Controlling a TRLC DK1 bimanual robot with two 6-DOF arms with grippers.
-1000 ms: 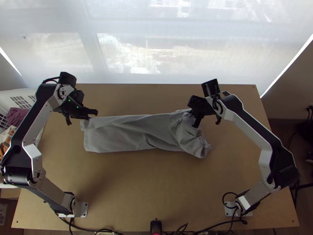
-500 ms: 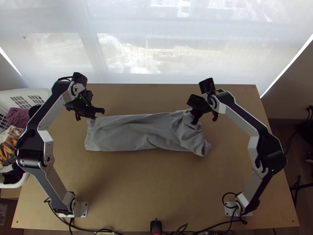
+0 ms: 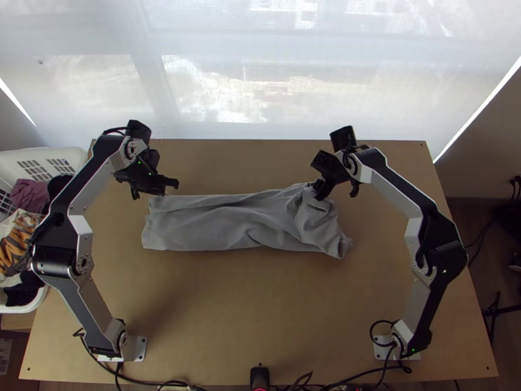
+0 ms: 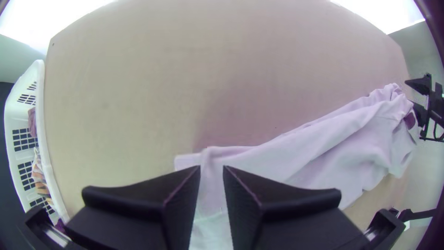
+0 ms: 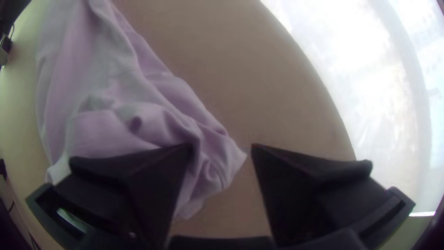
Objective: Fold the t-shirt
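Note:
The grey t-shirt [image 3: 228, 225] lies as a long folded strip across the table, smoother at its left end and bunched at its right. My left gripper [image 3: 170, 189] is over the strip's far left corner; in the left wrist view the left gripper [image 4: 212, 169] is open, with cloth [image 4: 296, 162] visible between and beyond its fingers. At the bunched end's far edge is my right gripper [image 3: 320, 194]. In the right wrist view the right gripper [image 5: 222, 150] stands open, a crumpled corner of the shirt [image 5: 212, 162] showing between its fingers.
A white laundry basket [image 3: 75, 156] with several garments stands off the table's left side. A pale screen [image 3: 260, 78] rises behind the far edge. Bare wood [image 3: 254, 306] lies on the near side of the shirt. Cables run along the near edge.
My left gripper has moved right, and the shirt's left end has shifted slightly right. The right gripper has drawn a little left and away from the near edge.

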